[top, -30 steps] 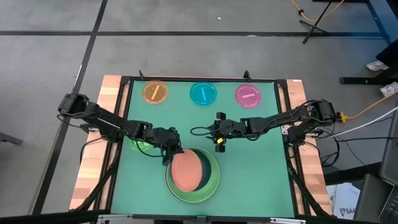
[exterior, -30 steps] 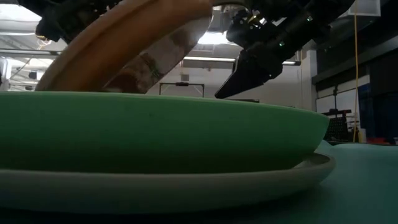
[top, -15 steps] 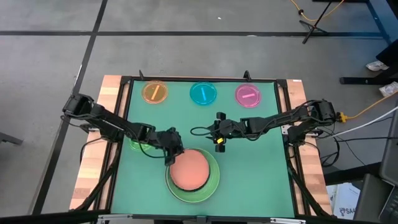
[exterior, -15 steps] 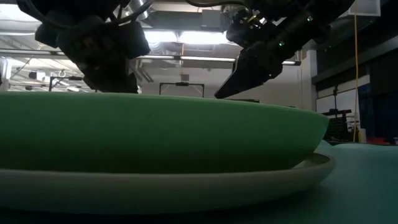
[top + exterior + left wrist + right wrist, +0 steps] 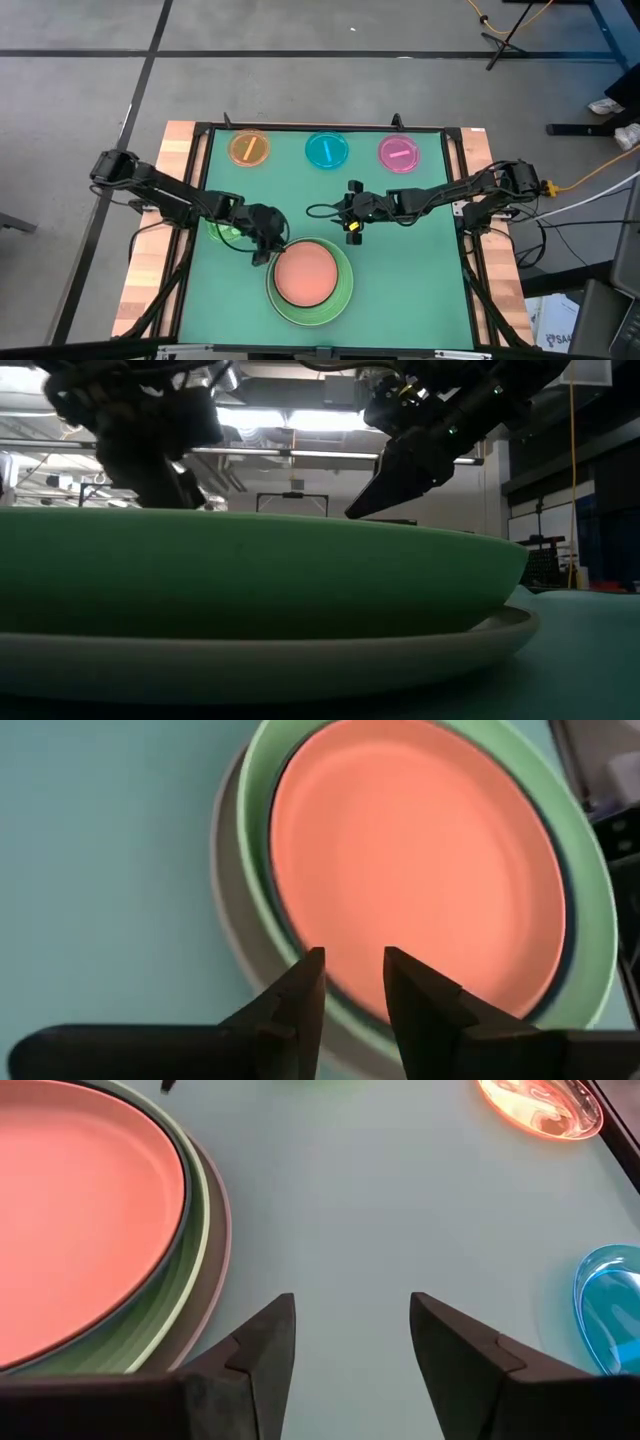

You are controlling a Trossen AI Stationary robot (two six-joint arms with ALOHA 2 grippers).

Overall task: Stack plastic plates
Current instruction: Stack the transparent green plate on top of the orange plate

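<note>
Centrally, toward the table's near edge: one stack of plates. Salmon plate [image 5: 304,274] lies flat on top, nested in a thin dark teal rim [image 5: 566,935], inside the light green plate [image 5: 344,290], all on the grey-white plate [image 5: 300,660] at the bottom.

Left gripper [image 5: 262,246]: sits just beside the stack's rim, on its far-left side. In the left wrist view its two fingers [image 5: 300,1005] stand slightly apart with nothing between them, tips just over the edge of the salmon plate, which spreads out beyond them.

Right gripper [image 5: 352,232]: hangs near the stack's far-right side, apart from it. Its fingers [image 5: 262,1342] are spread wide and hold nothing; bare green table [image 5: 370,1210] shows between them, and the stack lies off to one side of the fingertips.

Translucent green plate [image 5: 222,232]: partly hidden under the left arm, just beyond the left fingers on the side away from the stack.

Far row, well apart from both pairs of fingers: orange plate [image 5: 249,148], cyan plate [image 5: 327,150], magenta plate [image 5: 399,153], each lying singly.
</note>
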